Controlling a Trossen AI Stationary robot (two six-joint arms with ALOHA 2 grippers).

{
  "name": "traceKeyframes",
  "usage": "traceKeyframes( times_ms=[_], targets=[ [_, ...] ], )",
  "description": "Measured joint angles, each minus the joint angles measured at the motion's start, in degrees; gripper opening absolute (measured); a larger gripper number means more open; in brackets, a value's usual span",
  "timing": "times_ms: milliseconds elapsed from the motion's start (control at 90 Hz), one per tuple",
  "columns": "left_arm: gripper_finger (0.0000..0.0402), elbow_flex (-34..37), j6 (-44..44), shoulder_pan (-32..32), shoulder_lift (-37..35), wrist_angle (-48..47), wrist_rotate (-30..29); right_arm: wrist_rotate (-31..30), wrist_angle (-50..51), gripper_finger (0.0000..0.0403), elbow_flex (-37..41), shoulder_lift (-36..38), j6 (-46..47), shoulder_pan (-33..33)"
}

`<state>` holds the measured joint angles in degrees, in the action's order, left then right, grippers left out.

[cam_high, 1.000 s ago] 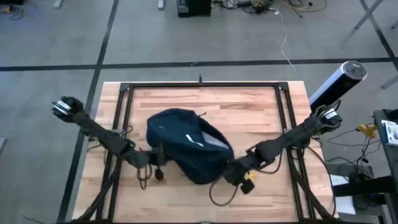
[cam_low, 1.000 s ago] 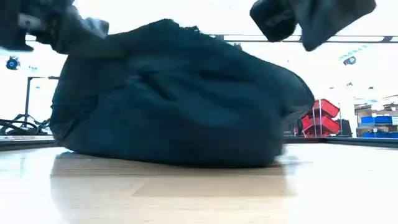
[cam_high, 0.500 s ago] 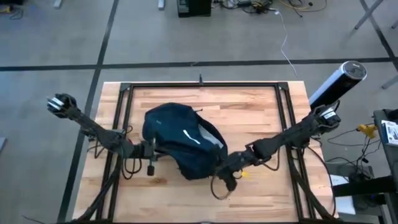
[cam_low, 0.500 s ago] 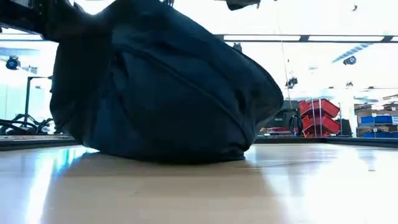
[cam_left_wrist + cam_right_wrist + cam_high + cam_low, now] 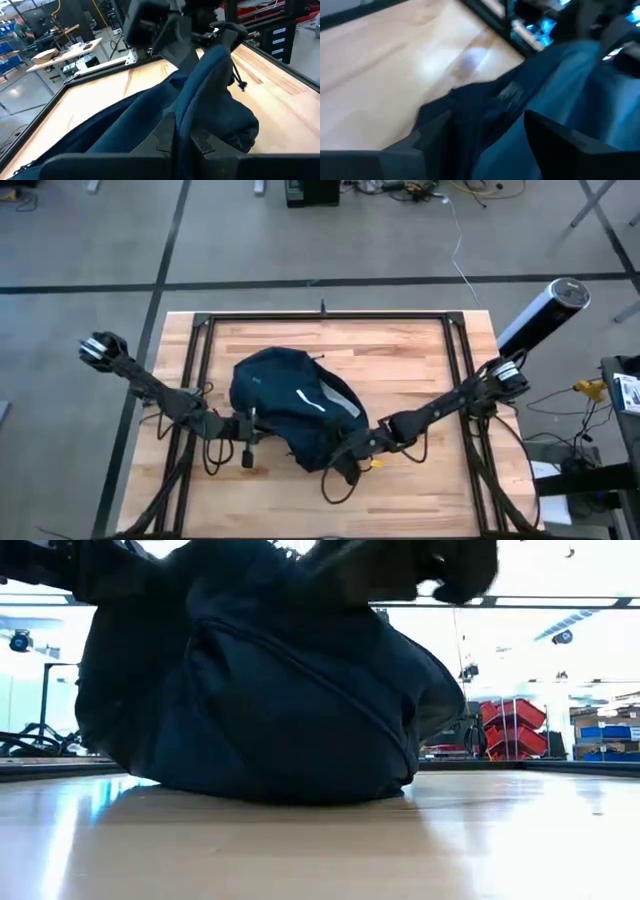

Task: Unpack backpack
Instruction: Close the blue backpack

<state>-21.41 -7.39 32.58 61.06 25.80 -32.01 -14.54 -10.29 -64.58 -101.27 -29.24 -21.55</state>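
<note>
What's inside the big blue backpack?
Only silvery-grey lining shows through the opening of the backpack. Anything deeper is covered by dark fabric. The left gripper pinches its edge; the right gripper sits at its other side.

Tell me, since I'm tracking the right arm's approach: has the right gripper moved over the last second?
Yes. In the high view the right gripper has slid leftward along the table, away from its right frame rail, to the backpack.

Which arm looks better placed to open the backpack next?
Probably the right: its gripper is open at the backpack near the grey lining, while the left gripper is shut on fabric, anchoring it.
</note>
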Motion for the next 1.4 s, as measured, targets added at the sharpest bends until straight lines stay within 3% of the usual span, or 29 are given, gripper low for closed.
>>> traceKeyframes(
  times_ms=[389,756,956,1144,1400],
  targets=[
    [0.0,0.25,0.53,0.0,0.54,-0.37,0.0,3.16,-1.09,0.0197,-0.67,0.94,9.54,-1.07],
    [0.0,0.41,1.05,0.0,0.56,-0.79,-0.07,-0.15,-5.03,0.0166,-0.65,0.94,10.21,-1.45],
    [0.0,0.48,1.52,0.02,0.56,-1.47,-0.07,-0.53,-5.35,0.0117,-0.65,0.94,10.37,-1.43],
    [0.0,0.55,1.69,0.02,0.56,-1.9,-0.07,-0.59,-5.0,0.0013,-0.65,0.98,9.63,-1.8],
    [0.0001,0.55,1.02,0.61,-0.1,-3.04,-0.05,-0.68,-4.53,0.0002,-0.65,1.18,10.12,-2.17]
  ],
)
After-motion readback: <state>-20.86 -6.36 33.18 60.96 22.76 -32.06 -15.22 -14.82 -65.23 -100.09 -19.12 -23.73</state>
